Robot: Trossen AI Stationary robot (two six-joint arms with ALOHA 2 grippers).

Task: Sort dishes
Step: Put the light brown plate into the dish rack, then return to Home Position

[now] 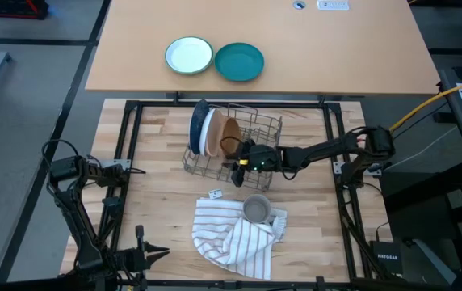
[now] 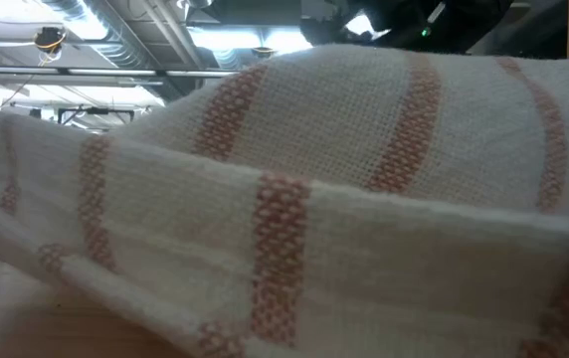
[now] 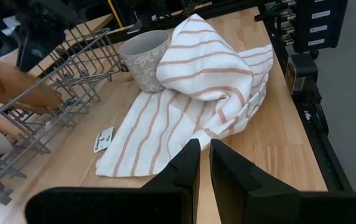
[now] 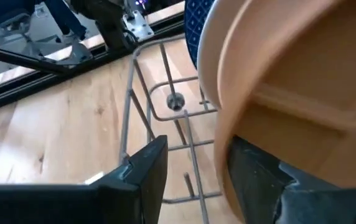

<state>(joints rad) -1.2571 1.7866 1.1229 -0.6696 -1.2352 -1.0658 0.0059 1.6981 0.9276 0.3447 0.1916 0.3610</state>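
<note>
Four plates stand on edge in the grey wire rack [image 1: 251, 133]: a blue one [image 1: 199, 128], a white one, a pinkish one and a tan one [image 1: 229, 136]. My right gripper [image 1: 233, 152] reaches into the rack from the table's right. It is open, and in the right wrist view [image 4: 193, 174] the tan plate's [image 4: 290, 74] rim stands in the gap, close beside one finger. My left gripper [image 1: 160, 253] waits shut near the table's front left corner, pointing at the striped towel [image 3: 196, 81]. My right gripper has the tan plate's rim [image 4: 223, 143] between its open fingers, right beside one finger [image 4: 252, 174]. I cannot tell whether that finger touches the plate. The plate stands upright in the rack.
A grey mug [image 1: 256, 208] sits on the crumpled striped towel [image 1: 235, 230] near the table's front. A small white tag [image 1: 214, 194] lies beside it. A green-rimmed bowl [image 1: 189, 56] and a teal plate [image 1: 239, 62] rest on the far tabletop. The towel [image 2: 314, 179] fills the low view.
</note>
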